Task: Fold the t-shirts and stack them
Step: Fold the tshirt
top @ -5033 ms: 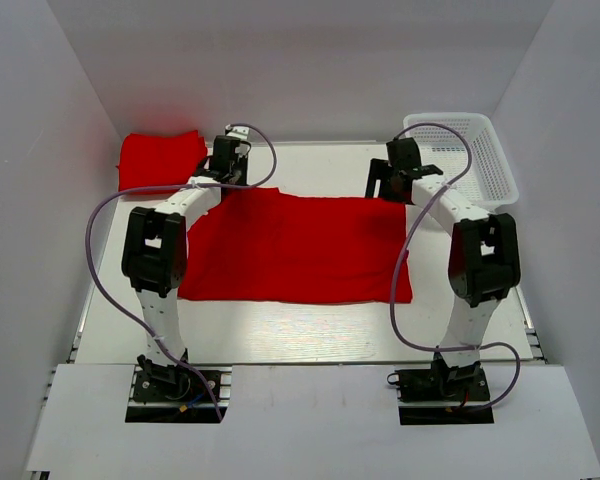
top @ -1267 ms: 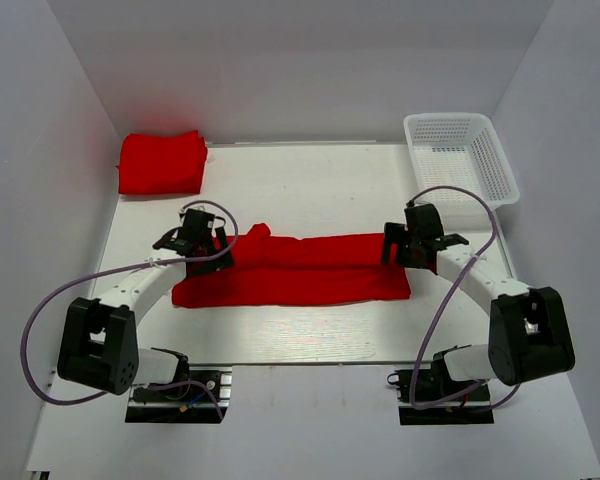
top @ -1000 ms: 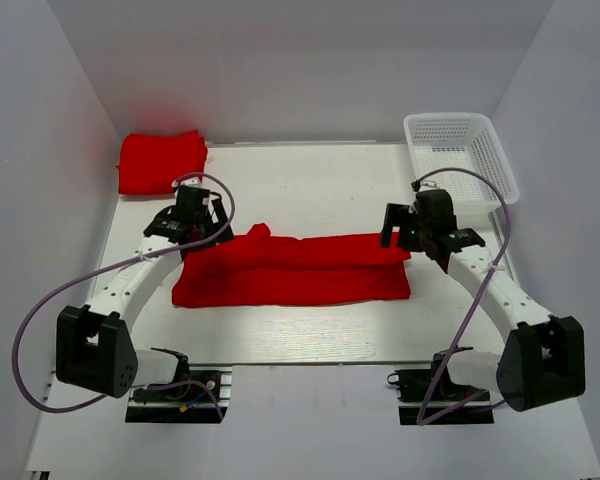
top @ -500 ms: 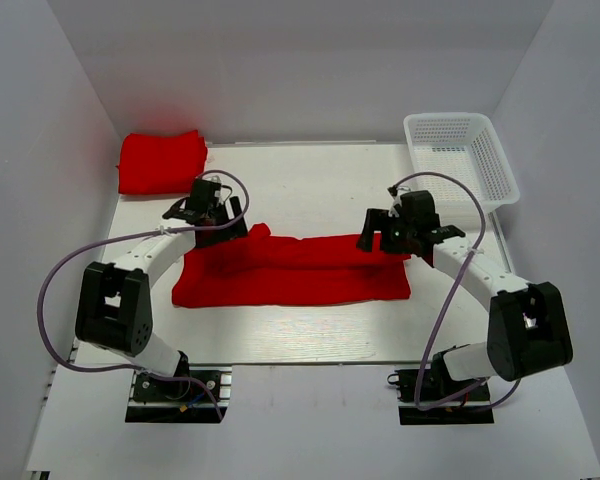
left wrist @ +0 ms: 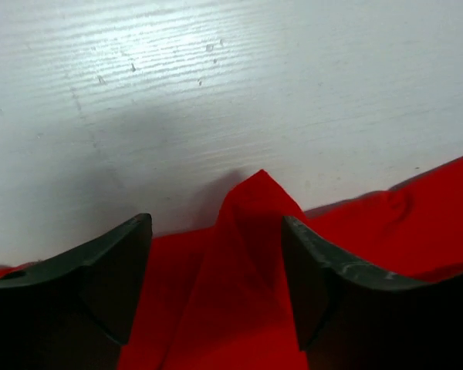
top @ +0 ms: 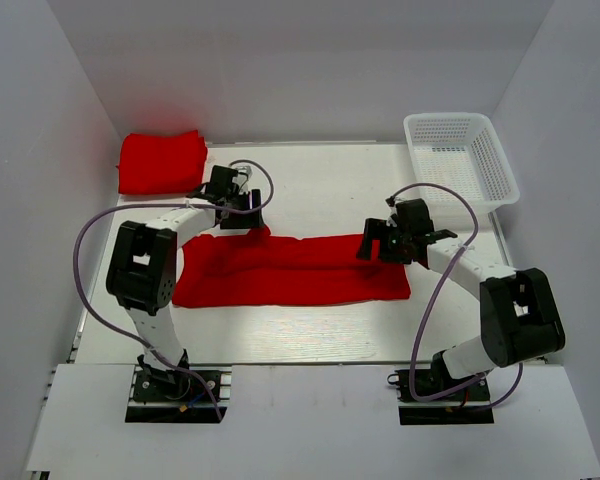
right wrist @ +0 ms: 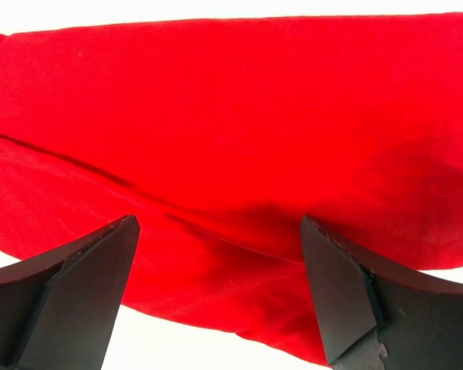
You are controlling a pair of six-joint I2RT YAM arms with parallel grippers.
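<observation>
The half-folded red t-shirt (top: 290, 270) lies as a long strip, its long axis running straight from one hand to the other. Its raised corner peak (left wrist: 255, 200) stands directly between the spread fingers of the left gripper (left wrist: 216, 231), unpinched. Its other end lies just under the right gripper (right wrist: 217, 227), whose jaws are wide apart. The folded t-shirt (top: 160, 162) sits beyond the left gripper, on its outer side

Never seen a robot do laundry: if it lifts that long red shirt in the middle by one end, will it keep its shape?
Probably not: the red shirt lies creased, with a soft peak between the left fingers, so it would likely droop. Pushed, it would likely bunch, as its wrinkles suggest.
</observation>
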